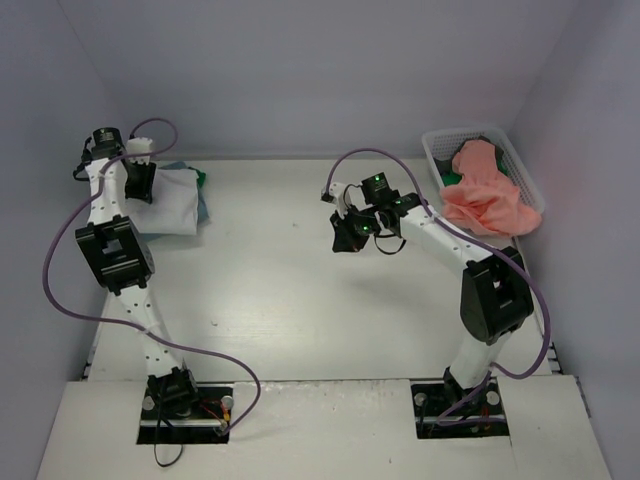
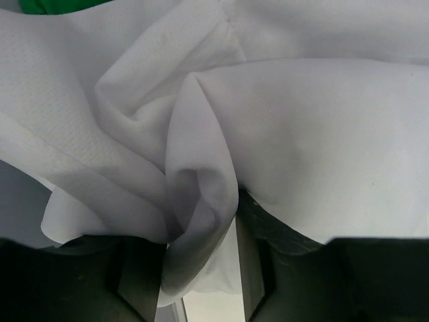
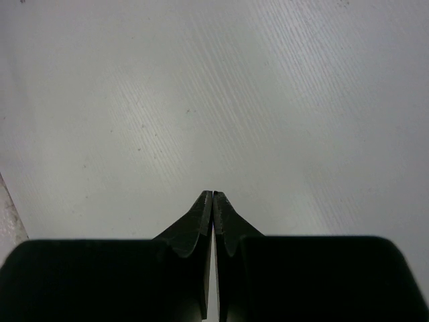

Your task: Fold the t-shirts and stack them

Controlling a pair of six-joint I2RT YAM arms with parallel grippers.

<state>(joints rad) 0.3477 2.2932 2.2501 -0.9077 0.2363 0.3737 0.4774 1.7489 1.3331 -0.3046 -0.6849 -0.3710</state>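
A folded white t-shirt [image 1: 175, 205] lies at the back left of the table on top of green [image 1: 203, 180] and light blue [image 1: 204, 212] t-shirts. My left gripper [image 1: 140, 180] is over its left edge. In the left wrist view its jaws stand apart, and a loose fold of the white t-shirt [image 2: 201, 201] hangs between the fingers [image 2: 251, 268], with a gap beside it. My left gripper [image 2: 198, 282] is open. A salmon pink t-shirt [image 1: 490, 195] fills the basket. My right gripper [image 1: 348, 235] [image 3: 212, 196] hovers shut and empty over bare table.
The white mesh basket [image 1: 520, 165] stands at the back right against the wall, with a bit of green cloth [image 1: 452, 178] under the pink shirt. The walls stand close on the left, back and right. The white table [image 3: 201, 100] lies below the right gripper.
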